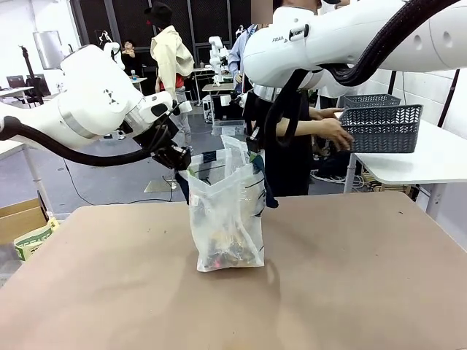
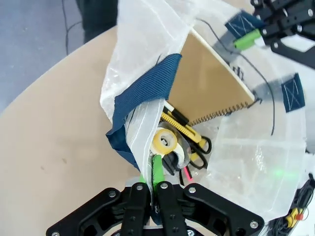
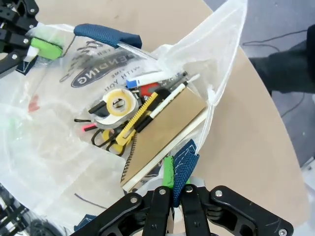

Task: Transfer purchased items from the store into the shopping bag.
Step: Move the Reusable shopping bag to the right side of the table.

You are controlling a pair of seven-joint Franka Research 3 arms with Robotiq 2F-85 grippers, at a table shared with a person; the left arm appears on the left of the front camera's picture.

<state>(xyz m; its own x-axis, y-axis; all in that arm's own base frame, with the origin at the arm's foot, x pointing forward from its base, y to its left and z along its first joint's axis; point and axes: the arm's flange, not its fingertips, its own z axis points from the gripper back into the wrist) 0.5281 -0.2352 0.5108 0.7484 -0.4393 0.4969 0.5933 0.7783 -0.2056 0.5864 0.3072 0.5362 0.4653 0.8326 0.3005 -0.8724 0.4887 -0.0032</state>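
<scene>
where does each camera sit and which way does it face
front: fixed on the robot's side, facing across the table at the person's hand on the basket; left arm and right arm reach the shopping bag.
left wrist: on that arm, looking down past the left pincer, shut on the rim, into the bag.
right wrist: on that arm, looking down past the right pincer, shut on a navy strap, into the bag.
shared: both wrist views show the tape roll and notebook.

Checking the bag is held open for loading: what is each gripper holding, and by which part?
Both hold the shopping bag. The left gripper pinches its clear rim beside a blue handle; the right gripper pinches the other handle.
</scene>
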